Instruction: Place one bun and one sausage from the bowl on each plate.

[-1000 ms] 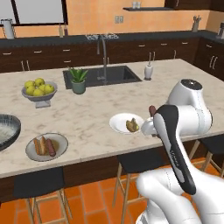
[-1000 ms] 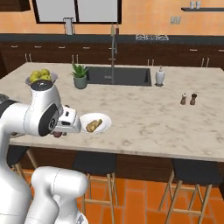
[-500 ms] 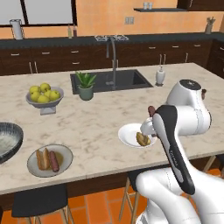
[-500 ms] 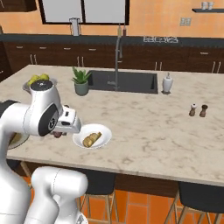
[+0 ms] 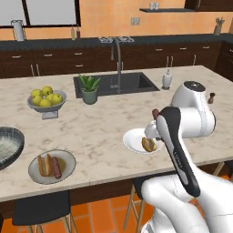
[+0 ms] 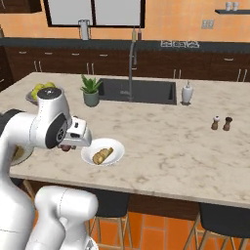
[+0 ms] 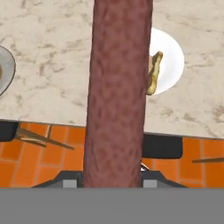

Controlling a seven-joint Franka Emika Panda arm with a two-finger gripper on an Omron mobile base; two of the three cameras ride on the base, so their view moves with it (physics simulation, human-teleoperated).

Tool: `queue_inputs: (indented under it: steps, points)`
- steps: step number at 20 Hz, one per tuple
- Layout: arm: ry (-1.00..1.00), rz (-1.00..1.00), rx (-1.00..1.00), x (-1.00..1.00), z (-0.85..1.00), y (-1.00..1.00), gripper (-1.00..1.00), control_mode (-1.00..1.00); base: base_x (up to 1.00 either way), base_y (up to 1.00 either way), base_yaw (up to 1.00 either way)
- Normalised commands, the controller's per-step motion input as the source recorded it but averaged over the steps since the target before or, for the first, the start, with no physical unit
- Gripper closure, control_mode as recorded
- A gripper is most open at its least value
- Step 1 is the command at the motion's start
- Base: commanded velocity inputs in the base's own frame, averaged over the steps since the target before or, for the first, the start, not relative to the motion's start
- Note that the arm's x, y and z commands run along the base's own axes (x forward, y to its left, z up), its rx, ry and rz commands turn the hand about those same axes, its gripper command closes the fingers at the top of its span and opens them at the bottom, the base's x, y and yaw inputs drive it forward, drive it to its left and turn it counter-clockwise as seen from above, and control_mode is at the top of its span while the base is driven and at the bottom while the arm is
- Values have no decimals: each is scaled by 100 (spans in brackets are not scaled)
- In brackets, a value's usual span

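While the hand [image 6: 64,145] clenches the long reddish-brown sausage [image 7: 118,92] lengthwise, it hovers beside the white round plate [image 5: 132,141] on the marble desk [image 5: 104,132]; that plate carries only a golden bun [image 5: 148,144], so the sausage belongs there.

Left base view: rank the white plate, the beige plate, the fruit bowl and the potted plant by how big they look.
1. beige plate and white plate: about alike; the beige one sits nearer the camera, and the arm hides part of the white one.
2. fruit bowl
3. potted plant
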Motion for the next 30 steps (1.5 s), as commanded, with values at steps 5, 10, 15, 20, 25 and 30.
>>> queue_inputs:
  steps: [5, 10, 15, 20, 25, 30]
  points:
    - [4, 2, 0, 98, -1, 0, 100, -100, 0, 0, 0]
    - [-6, 0, 0, 86, -11, 0, 100, -100, 0, 0, 0]
    - [-5, 0, 0, 73, -16, 0, 100, -100, 0, 0, 0]
    - [9, 0, -9, 51, -72, 0, 100, -100, 0, 0, 0]
    - [36, 0, -15, -9, -6, -1, 100, -100, 0, 0, 0]
    - [9, 0, -1, -8, -29, -3, 100, -100, 0, 0, 0]
